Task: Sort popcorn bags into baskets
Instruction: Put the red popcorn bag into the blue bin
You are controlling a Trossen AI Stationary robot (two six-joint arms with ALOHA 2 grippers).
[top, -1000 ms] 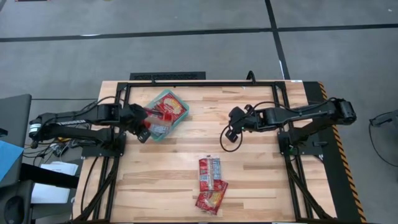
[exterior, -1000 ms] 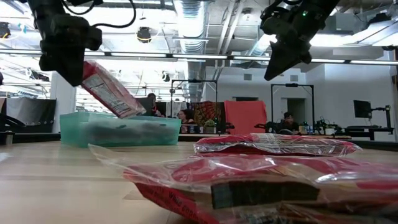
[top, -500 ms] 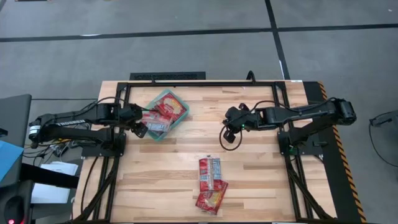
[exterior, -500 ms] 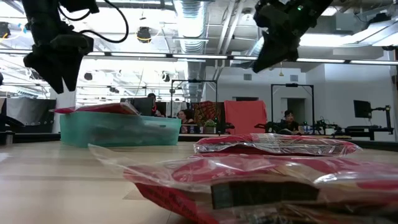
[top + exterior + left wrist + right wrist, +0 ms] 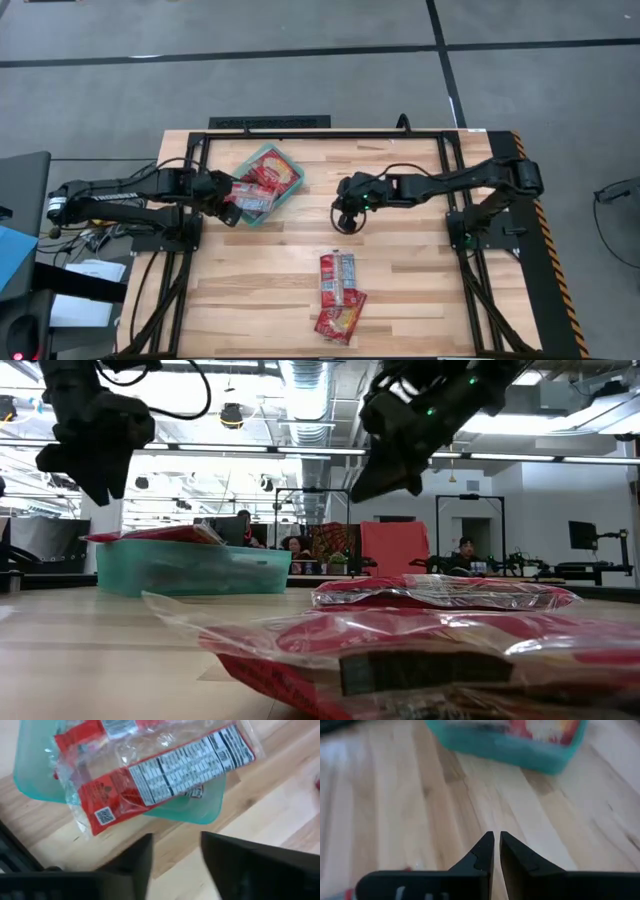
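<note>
The teal tray (image 5: pixel 282 196) stands on the far-left part of the table and holds red popcorn bags (image 5: pixel 271 175). One bag (image 5: pixel 150 775) lies label side up across the tray's left rim and overhangs it. My left gripper (image 5: pixel 176 855) is open and empty. It hovers just left of the tray (image 5: pixel 226 208) and above tray height (image 5: pixel 95 470). Two more bags (image 5: pixel 338 272) (image 5: pixel 341 316) lie overlapping near the table's near edge. My right gripper (image 5: pixel 346 203) is shut, empty and raised over the middle of the table (image 5: pixel 385 472).
Bare wooden tabletop (image 5: pixel 420 270) lies between the tray and the loose bags, and to their right. A black frame (image 5: pixel 330 133) runs along the far edge and down both sides. In the low view, people sit in the room beyond the table (image 5: pixel 462 555).
My left gripper has let go of the bag that hung tilted from it over the tray. That bag now lies flat across the tray's top. My right gripper has moved toward the table's left, from right of centre to the middle.
</note>
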